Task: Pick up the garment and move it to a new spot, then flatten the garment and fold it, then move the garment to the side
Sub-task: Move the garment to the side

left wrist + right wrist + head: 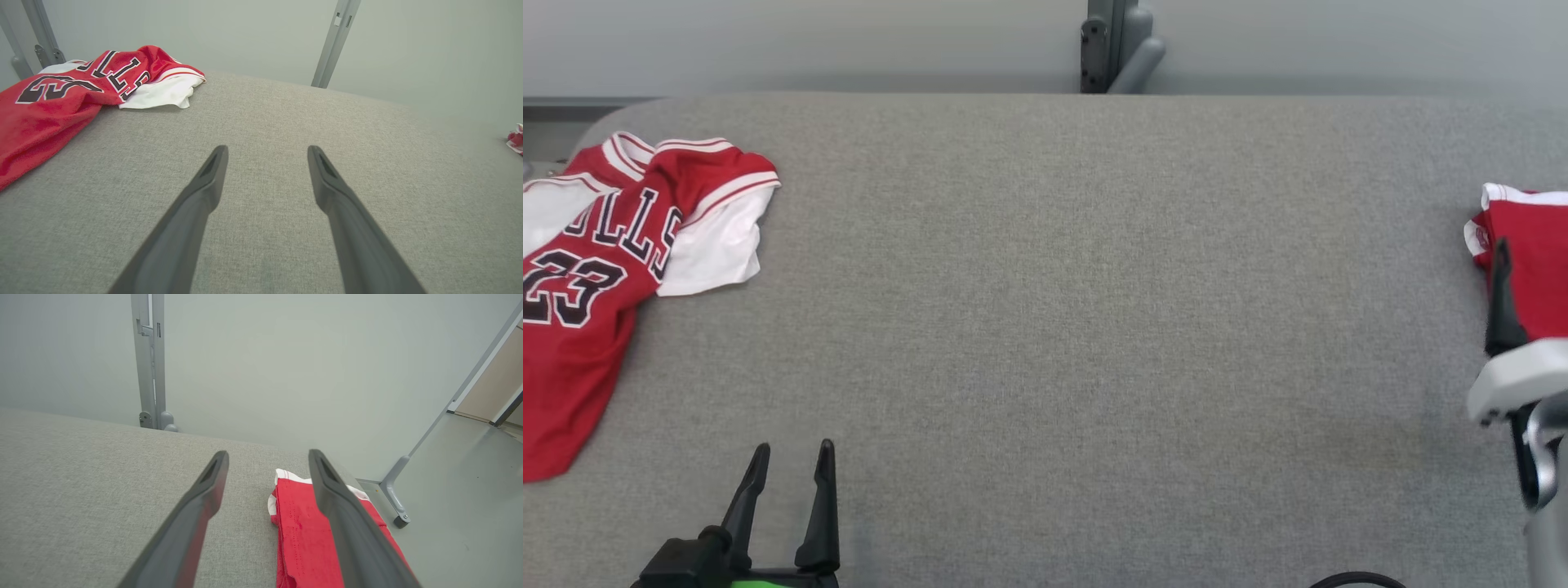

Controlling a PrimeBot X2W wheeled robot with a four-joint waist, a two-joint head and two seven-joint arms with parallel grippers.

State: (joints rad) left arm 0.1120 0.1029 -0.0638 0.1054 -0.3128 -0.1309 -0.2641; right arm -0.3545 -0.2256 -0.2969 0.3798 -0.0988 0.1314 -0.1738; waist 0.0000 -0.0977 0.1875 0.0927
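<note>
While right gripper [267,452] hangs with fingers spread and empty, folded red garment [302,531] lies beneath one finger, at right edge of grey table [1045,327]. Left gripper [266,149] also spread, empty, above table. Crumpled red jersey [580,310] at far left.

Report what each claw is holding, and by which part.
Nothing is held. The left claw is open over the grey table. The right claw is open at the folded red garment, fingers spread and not pinching the cloth.
</note>
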